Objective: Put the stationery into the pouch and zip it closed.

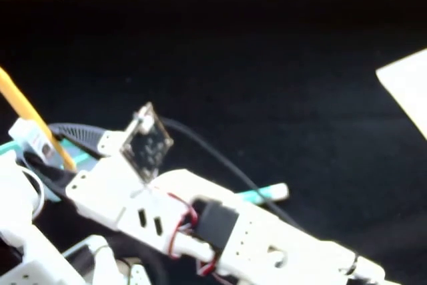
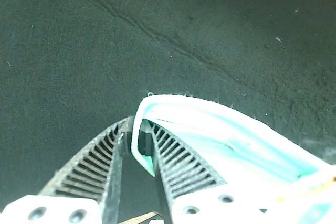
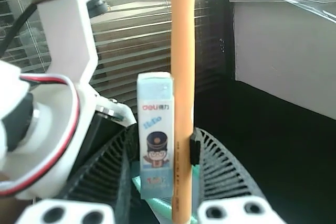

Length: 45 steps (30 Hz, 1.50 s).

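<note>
My right claw [image 3: 163,142] is pressed together on two things at once: a long orange pencil [image 3: 182,66] and a small white-and-blue block eraser [image 3: 155,124] with a cartoon figure on its paper sleeve. Both stand upright between my ribbed black fingers [image 3: 220,166]. The eraser sits flat against the pencil, and the pencil reaches well above my fingertips. Low in the gap under them is a strip of teal [image 3: 149,190]; I cannot tell what it is.

My left claw [image 2: 137,135] pinches the rim of the soft white-and-teal pouch [image 2: 226,140]. That rim runs down between my two ribbed fingers, and the rest of the pouch stretches off to one side over the black cloth-covered bench [image 2: 105,40]. Near my grip the mouth is parted and teal lining shows; what lies inside is hidden.

From above, the pencil [image 1: 27,115] slants up at the picture's left edge. The eraser [image 1: 35,139] is just beside it, with a teal edge [image 1: 10,148] touching below. A white arm [image 1: 253,231] lies across the lower part of that view. A teal stick [image 1: 267,193] with a white tip pokes out from behind it on the bench. A white sheet [image 1: 407,91] lies well apart.
</note>
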### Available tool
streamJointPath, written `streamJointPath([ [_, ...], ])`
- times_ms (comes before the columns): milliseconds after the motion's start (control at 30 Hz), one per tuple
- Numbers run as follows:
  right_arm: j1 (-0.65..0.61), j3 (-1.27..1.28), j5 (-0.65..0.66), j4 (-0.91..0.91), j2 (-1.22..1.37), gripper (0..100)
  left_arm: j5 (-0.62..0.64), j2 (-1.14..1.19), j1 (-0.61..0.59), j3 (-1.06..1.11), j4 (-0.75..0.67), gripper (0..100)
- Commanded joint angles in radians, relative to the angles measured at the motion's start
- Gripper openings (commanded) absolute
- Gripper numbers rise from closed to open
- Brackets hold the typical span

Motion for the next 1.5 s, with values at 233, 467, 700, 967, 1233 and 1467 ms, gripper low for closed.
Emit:
streamJointPath([
  [233, 0.018, -0.004, 0.0, 0.024, 0.016, 3.1, -0.006, 0.005, 0.03, 0.047, 0.021, 1],
  [467, 0.047, -0.01, -0.003, 0.025, 0.016, 1.5, -0.006, 0.005, 0.03, 0.05, 0.021, 1],
  [700, 0.101, -0.265, -0.005, 0.243, 0.013, 0.7, -0.006, 0.005, 0.03, 0.053, 0.021, 1],
  [967, 0.073, -0.499, 0.038, 0.341, 0.021, 0.7, -0.006, 0.005, 0.03, 0.053, 0.021, 1],
  [1233, 0.012, -0.521, 0.051, 0.274, 0.154, 0.7, -0.005, 0.005, 0.03, 0.053, 0.025, 1],
  [1467, 0.018, -0.518, 0.052, 0.266, 0.225, 0.7, -0.005, 0.005, 0.03, 0.053, 0.025, 1],
])
